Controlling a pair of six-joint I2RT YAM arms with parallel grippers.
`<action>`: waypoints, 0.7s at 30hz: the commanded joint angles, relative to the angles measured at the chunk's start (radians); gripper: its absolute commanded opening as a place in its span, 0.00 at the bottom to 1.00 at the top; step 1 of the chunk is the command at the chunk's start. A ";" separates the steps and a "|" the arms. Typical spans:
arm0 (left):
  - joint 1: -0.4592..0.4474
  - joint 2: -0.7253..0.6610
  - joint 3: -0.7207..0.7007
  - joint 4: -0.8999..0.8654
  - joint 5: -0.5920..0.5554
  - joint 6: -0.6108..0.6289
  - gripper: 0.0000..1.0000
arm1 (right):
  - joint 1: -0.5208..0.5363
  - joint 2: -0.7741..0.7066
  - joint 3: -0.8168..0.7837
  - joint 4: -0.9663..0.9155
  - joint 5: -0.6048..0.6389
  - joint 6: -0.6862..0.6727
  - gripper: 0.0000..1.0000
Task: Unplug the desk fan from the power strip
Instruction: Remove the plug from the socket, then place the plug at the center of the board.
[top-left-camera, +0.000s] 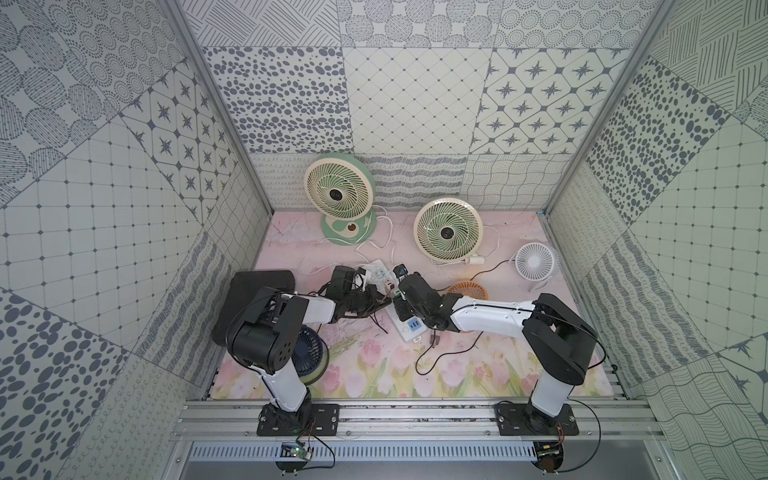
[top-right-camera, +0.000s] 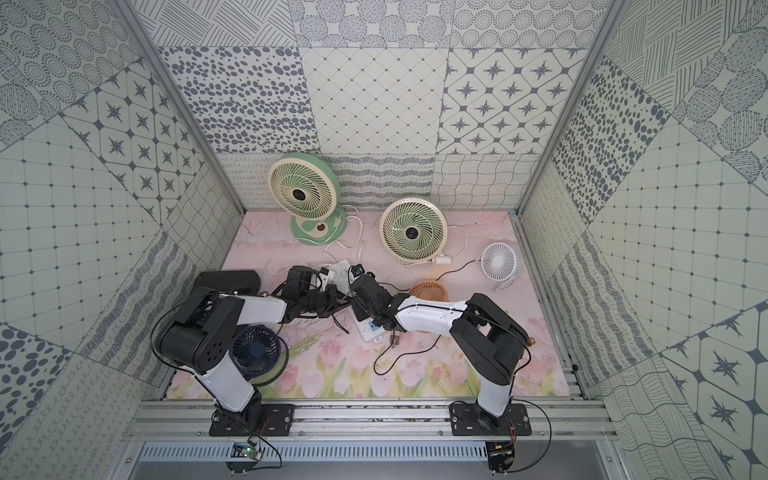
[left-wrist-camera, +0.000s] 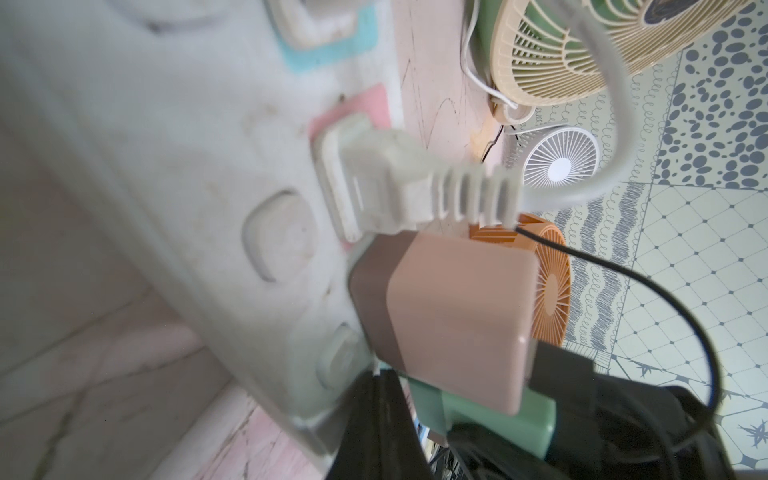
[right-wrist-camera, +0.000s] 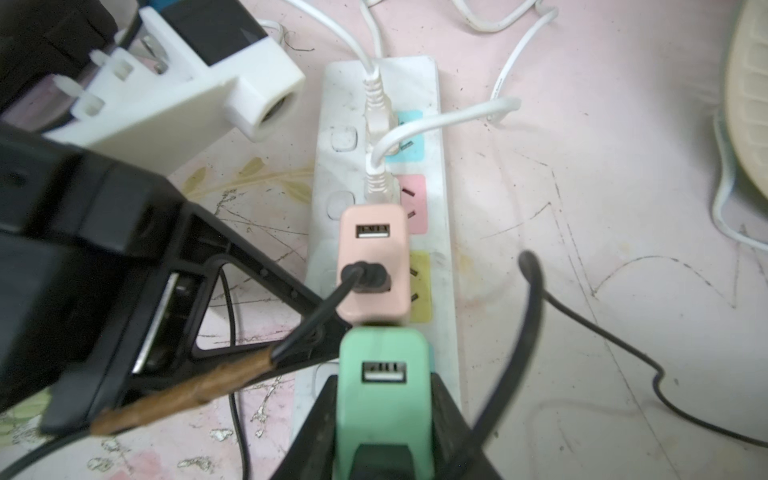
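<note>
Two grippers meet at the power strip (right-wrist-camera: 441, 332), mid-table.
Right gripper (right-wrist-camera: 384, 413) clamps the green adapter (right-wrist-camera: 382, 345) toward the strip's near end; left gripper (right-wrist-camera: 309, 332), shut, lies just left of the pink adapter (right-wrist-camera: 372, 253). Best pull straight up, left pinning the strip down.

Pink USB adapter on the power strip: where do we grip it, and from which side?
Best bet: take the pink USB adapter by its two flat side faces, pinching across the width of the power strip and coming straight down from above. The white plug and green adapter crowd its other two faces. The black cable leaves its top, so stay clear of that.
</note>
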 joint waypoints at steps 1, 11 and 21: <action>0.012 -0.008 -0.009 -0.094 -0.059 0.015 0.00 | -0.008 -0.064 -0.015 0.062 -0.003 0.000 0.15; 0.013 -0.021 -0.013 -0.099 -0.065 0.020 0.00 | -0.118 -0.183 -0.063 0.052 -0.032 -0.003 0.16; 0.012 -0.065 -0.021 -0.106 -0.081 0.032 0.00 | -0.283 -0.121 -0.038 0.001 -0.185 0.039 0.17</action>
